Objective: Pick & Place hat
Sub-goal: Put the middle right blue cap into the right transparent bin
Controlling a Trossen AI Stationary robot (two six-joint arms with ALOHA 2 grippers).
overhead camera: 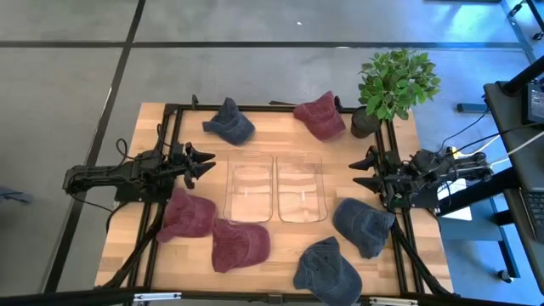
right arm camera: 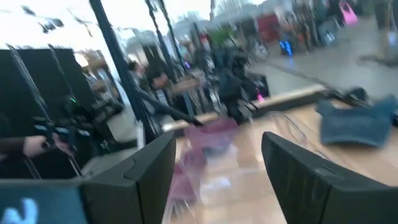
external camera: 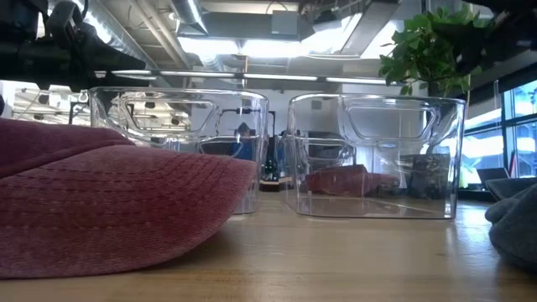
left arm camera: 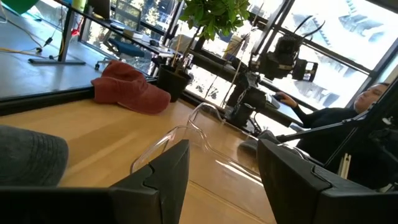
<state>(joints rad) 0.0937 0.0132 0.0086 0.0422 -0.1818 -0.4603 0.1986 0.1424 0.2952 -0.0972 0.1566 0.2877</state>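
Several caps lie on the wooden table: red ones at the far right, near left and near middle, blue ones at the far left, near right and at the front edge. Two clear bins stand side by side at the middle. My left gripper is open and empty at the left of the bins. My right gripper is open and empty at their right. In the left wrist view the far red cap lies beyond the open fingers.
A potted plant stands at the table's far right corner. A black frame runs along the table's edges. In the low view a red cap fills the near left, before the two clear bins.
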